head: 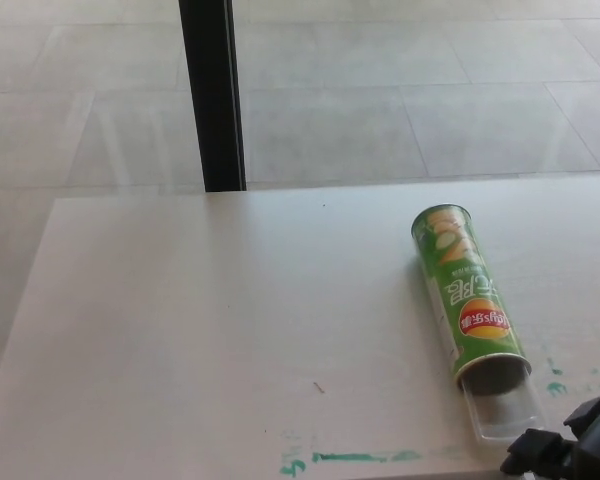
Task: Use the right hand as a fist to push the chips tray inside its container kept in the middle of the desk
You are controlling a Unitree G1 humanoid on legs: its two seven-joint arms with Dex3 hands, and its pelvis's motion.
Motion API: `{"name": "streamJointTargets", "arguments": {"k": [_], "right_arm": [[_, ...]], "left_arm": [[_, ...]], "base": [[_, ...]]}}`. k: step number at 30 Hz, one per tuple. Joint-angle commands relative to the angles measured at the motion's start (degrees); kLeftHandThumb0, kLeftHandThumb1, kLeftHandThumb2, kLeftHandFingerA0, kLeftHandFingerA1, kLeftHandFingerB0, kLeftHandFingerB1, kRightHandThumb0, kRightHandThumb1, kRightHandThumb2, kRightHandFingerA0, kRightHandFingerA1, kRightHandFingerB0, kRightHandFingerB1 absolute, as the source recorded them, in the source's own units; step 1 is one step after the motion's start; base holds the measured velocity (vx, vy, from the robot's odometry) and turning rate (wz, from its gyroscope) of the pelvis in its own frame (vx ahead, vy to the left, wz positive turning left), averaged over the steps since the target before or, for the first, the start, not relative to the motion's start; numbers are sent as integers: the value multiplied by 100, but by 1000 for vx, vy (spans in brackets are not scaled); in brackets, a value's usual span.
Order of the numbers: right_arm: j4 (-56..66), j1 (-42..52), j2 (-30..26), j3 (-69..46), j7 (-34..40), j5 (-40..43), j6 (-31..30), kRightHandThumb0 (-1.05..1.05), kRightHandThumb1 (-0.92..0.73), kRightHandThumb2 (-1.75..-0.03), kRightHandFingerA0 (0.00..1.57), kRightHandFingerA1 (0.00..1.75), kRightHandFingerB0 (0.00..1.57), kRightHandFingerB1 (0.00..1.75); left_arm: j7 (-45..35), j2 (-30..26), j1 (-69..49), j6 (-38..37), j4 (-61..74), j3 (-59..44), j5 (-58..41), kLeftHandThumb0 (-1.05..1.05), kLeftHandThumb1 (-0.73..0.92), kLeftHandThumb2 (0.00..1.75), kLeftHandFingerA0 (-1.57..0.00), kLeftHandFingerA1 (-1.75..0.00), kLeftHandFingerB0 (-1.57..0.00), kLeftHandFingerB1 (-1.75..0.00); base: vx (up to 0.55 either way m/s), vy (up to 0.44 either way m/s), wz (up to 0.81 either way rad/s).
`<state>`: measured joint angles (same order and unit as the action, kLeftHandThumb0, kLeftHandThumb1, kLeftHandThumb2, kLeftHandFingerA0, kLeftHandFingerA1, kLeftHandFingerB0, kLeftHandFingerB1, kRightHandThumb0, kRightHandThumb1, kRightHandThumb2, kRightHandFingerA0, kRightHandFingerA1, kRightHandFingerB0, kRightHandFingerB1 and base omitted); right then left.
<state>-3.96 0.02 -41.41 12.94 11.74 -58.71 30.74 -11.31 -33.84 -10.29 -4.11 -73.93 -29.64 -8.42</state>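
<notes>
A green chips can (467,297) lies on its side on the white desk (220,320), right of the middle, its open mouth facing the near edge. A clear plastic tray (504,412) sticks a short way out of that mouth. My right hand (572,448) shows at the bottom right corner, black, right at the tray's near end. Only part of it is inside the picture. My left hand does not show.
Green paint marks (350,458) run along the desk's near edge. A black post (211,95) stands behind the desk's far edge against a tiled floor.
</notes>
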Motion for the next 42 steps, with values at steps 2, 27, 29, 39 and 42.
{"name": "streamJointTargets", "arguments": {"k": [2, 27, 29, 39, 42], "right_arm": [[-194, -191, -39, 10, -102, 111, -199, -69, -89, -66, 89, 158, 55, 48], [-495, -774, 507, 343, -117, -185, -1189, -71, -90, -74, 91, 163, 40, 49], [-510, -841, 488, 336, -329, -141, -1324, -70, -89, -73, 90, 159, 38, 49], [-575, -967, 464, 255, -534, 5, -1610, -71, -88, -72, 87, 158, 36, 47], [-601, -997, 492, 275, -353, -111, -1697, -68, -85, -71, 88, 159, 37, 47]], "left_arm": [[2, -25, 4, 5, -7, -40, -150, -84, 65, 144, -89, -128, 0, -74], [-2, -39, -77, -43, 54, 98, -187, -80, 63, 141, -80, -121, 0, -73], [-38, -29, -74, -48, 64, 76, -239, -83, 65, 143, -99, -132, 0, -74], [15, -42, -139, -108, 124, 169, -182, -89, 68, 147, -94, -131, -1, -76], [-40, -54, -163, -116, 147, 198, -192, -105, 85, 103, -63, -137, -37, -109]], "base": [[0, 0, 0], [0, 0, 0], [0, 0, 0], [0, 0, 0], [0, 0, 0]]}}
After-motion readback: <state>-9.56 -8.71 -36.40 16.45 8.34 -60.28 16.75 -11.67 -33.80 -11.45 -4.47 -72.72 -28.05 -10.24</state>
